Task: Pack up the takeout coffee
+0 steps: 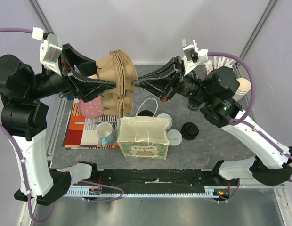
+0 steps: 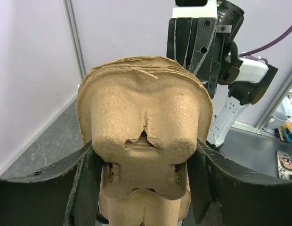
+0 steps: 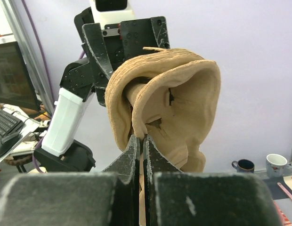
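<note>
Stack of brown cardboard cup trays (image 1: 118,82) is held in the air at the upper middle of the top view, gripped from both sides. The left gripper (image 1: 106,74) comes in from the upper left and is clamped across the stack. In the left wrist view its two dark fingers (image 2: 85,188) are pressed against either side of a cup pocket at the bottom of the frame, with the trays (image 2: 143,117) filling the centre. The right gripper (image 1: 136,84) reaches in from the upper right, and its tips are pinched on the right edge of the stack. In the right wrist view the right gripper (image 3: 142,146) is seen with its fingers almost together, nipping a thin tray edge, while the trays (image 3: 183,108) curve up above it.

Below the raised stack, an open paper bag (image 1: 142,136) with a printed front is stood upright on the grey table (image 1: 207,146), at the lower middle of the top view. Two coffee cups (image 1: 174,136) with white lids are seen on the table just right of the bag, one near its front corner and the other further back, partly hidden by the bag's rim. A black lid (image 1: 189,130) lies just right of them. A black cup (image 1: 146,113) without a lid is placed behind the bag. A mug (image 1: 104,132) is set on a striped mat (image 1: 77,132) left of the bag
</note>
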Motion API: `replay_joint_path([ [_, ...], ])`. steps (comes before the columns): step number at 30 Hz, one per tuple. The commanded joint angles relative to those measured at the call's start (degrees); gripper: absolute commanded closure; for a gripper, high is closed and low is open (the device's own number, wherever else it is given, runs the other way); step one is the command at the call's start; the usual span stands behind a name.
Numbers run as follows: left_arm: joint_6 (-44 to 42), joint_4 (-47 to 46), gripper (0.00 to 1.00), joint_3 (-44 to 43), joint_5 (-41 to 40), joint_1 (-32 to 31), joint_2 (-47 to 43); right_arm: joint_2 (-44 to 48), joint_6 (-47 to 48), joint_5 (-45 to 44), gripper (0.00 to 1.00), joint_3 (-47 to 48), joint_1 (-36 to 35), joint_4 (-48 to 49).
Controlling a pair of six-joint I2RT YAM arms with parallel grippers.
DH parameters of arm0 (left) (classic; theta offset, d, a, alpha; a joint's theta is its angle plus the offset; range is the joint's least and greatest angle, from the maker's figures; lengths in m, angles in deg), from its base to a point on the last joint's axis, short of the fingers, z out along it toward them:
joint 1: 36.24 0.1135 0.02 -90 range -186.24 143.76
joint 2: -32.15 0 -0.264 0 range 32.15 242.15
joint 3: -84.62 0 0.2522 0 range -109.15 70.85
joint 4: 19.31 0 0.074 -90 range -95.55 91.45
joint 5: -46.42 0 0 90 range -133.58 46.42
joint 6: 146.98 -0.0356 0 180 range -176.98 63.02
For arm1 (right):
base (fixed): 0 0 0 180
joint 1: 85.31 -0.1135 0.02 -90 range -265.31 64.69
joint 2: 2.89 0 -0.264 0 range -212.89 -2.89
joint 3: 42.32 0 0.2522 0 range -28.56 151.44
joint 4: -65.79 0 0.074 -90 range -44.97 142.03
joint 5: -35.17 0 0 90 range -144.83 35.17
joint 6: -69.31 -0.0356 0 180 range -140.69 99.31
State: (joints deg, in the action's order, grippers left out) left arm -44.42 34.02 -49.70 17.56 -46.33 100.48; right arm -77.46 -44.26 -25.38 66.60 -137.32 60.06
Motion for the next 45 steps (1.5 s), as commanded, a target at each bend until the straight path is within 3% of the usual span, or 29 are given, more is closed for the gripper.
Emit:
replay_joint_path([
  [1, 3.3, -3.6, 0.98, -2.1, 2.3, -0.5, -0.9, 1.9, -0.1, -6.3, 1.00, -1.0, 0.1, 2.5],
  [20, 0.4, -1.3, 0.98, -2.5, -0.9, -0.4, -1.5, 8.7, 1.9, -20.1, 1.00, -8.5, 0.2, 5.0],
  [35, 0.0, -0.8, 0.98, -3.0, -1.8, -0.5, -1.0, 11.5, 9.9, -30.5, 1.00, -8.5, 0.1, -0.5],
  [39, 0.8, -1.5, 0.98, -3.2, -1.5, -0.5, -1.1, 12.8, 18.7, -42.2, 1.00, -6.7, 0.2, -7.4],
  [45, 1.0, -1.9, 0.98, -3.3, -1.6, -0.5, -1.1, 10.9, 38.1, -74.7, 1.00, -4.8, 0.1, -22.7],
])
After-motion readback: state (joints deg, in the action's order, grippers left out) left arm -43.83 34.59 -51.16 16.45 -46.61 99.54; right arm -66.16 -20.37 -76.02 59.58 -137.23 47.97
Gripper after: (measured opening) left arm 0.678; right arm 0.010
